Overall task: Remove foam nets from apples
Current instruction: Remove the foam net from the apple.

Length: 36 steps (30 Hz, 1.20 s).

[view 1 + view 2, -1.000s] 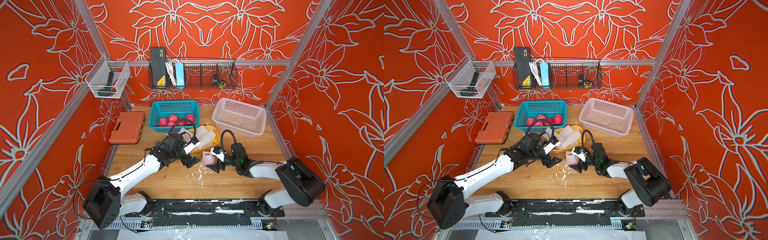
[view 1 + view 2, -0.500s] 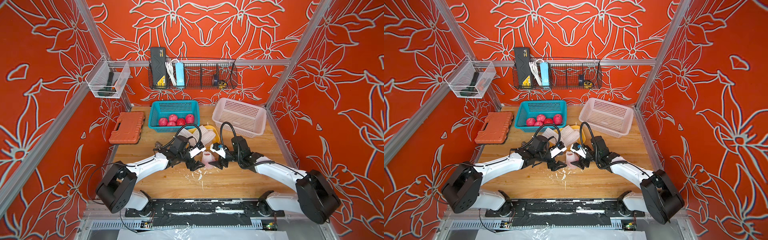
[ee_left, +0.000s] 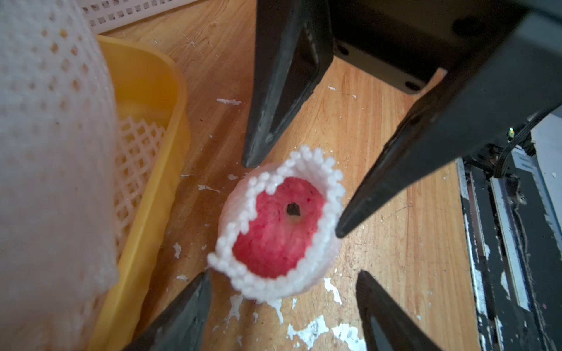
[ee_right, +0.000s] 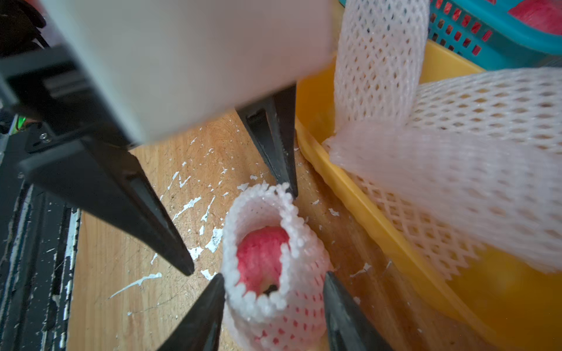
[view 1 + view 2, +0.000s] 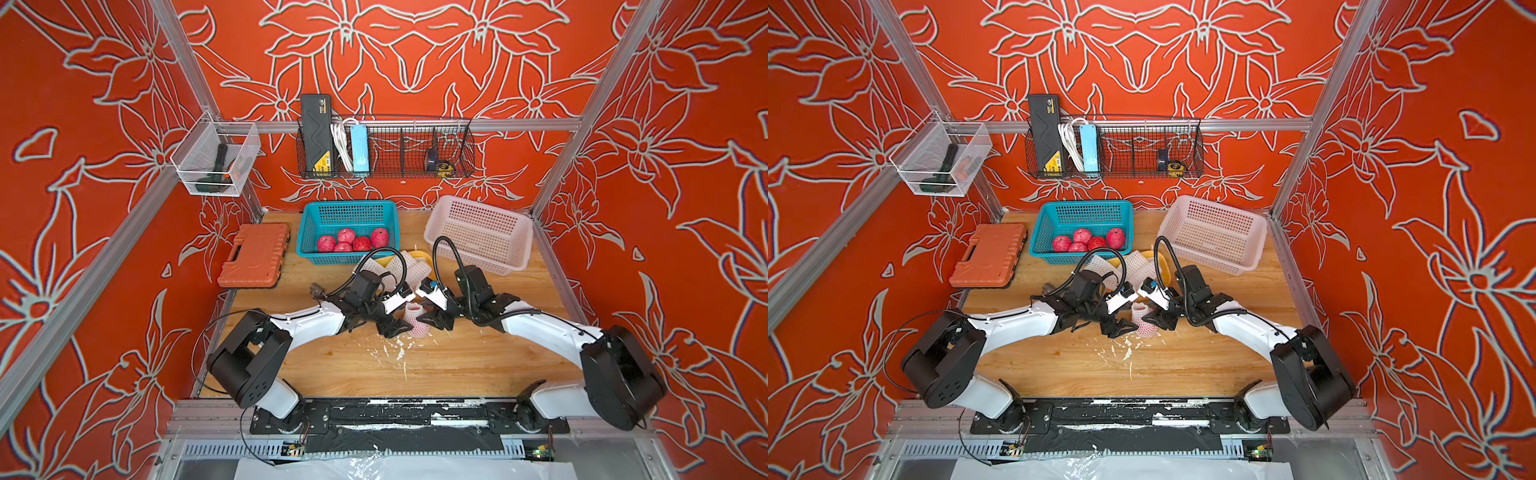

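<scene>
One apple (image 3: 278,231) in its white foam net (image 4: 292,307) stands upright on the wooden table, in both top views (image 5: 417,321) (image 5: 1144,321). My right gripper (image 4: 273,276) is shut on it, a finger pressed against each side of the net. My left gripper (image 3: 284,275) is open, its tips on either side of the net, not yet gripping it. The two grippers face each other across the fruit (image 5: 395,328) (image 5: 433,322). Several bare red apples (image 5: 353,242) lie in the teal basket (image 5: 307,232).
A yellow tray (image 4: 365,212) just behind the grippers holds several empty foam nets (image 4: 456,158). A pale pink basket (image 5: 515,245) stands at the back right and an orange case (image 5: 253,255) at the left. White foam crumbs (image 5: 395,351) litter the wood.
Both arms have swung so the grippers meet at the netted apple. The right jaws have closed onto the net. The left jaws have narrowed a little.
</scene>
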Tool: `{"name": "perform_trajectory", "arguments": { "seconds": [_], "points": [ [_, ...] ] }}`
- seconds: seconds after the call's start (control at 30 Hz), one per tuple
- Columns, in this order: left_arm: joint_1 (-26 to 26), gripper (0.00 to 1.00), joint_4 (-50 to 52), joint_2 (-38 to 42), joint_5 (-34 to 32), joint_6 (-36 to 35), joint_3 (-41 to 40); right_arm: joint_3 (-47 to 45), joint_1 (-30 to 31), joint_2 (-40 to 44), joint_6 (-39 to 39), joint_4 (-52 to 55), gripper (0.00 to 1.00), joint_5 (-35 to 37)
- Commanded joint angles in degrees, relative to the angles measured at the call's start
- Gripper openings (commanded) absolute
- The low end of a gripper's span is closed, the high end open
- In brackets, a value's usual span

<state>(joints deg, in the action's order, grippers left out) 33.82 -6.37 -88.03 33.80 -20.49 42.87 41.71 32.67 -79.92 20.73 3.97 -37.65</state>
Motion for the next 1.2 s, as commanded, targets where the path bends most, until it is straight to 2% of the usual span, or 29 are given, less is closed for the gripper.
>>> {"name": "perform_trajectory", "arguments": {
  "seconds": [0.0,0.17,0.27,0.33,0.43,0.73,0.97,1.17],
  "points": [
    [0.3,0.72,-2.7,-1.3,1.8,-0.1,1.2,1.7,-0.1,-1.0,2.5,2.5,0.52,-2.6],
    [0.3,0.65,-3.1,-2.0,3.5,-0.6,1.4,0.4,-0.2,0.5,4.0,1.4,0.49,-3.0],
    [0.3,0.55,-2.3,-2.8,4.1,-0.7,2.1,-0.2,-0.2,1.0,5.2,1.3,0.39,-4.7],
    [0.3,0.46,-2.5,-2.8,4.5,-0.2,2.2,-0.5,-0.2,1.1,5.5,1.1,0.34,-5.7],
    [0.3,0.41,-3.1,-2.8,4.8,0.0,2.0,-0.9,-0.2,1.3,5.5,0.3,0.30,-6.5],
    [0.3,0.17,-3.2,-0.9,5.5,0.6,2.3,-1.1,-0.1,3.7,5.0,-1.7,0.18,-7.6],
    [0.3,0.09,-1.8,2.0,4.7,0.2,2.0,-1.4,-0.2,5.6,4.6,-1.3,0.19,-5.8],
    [0.4,0.07,-2.0,3.6,3.7,0.6,1.1,-2.1,-0.2,6.2,4.6,-0.7,0.21,-4.0]
  ]
}}
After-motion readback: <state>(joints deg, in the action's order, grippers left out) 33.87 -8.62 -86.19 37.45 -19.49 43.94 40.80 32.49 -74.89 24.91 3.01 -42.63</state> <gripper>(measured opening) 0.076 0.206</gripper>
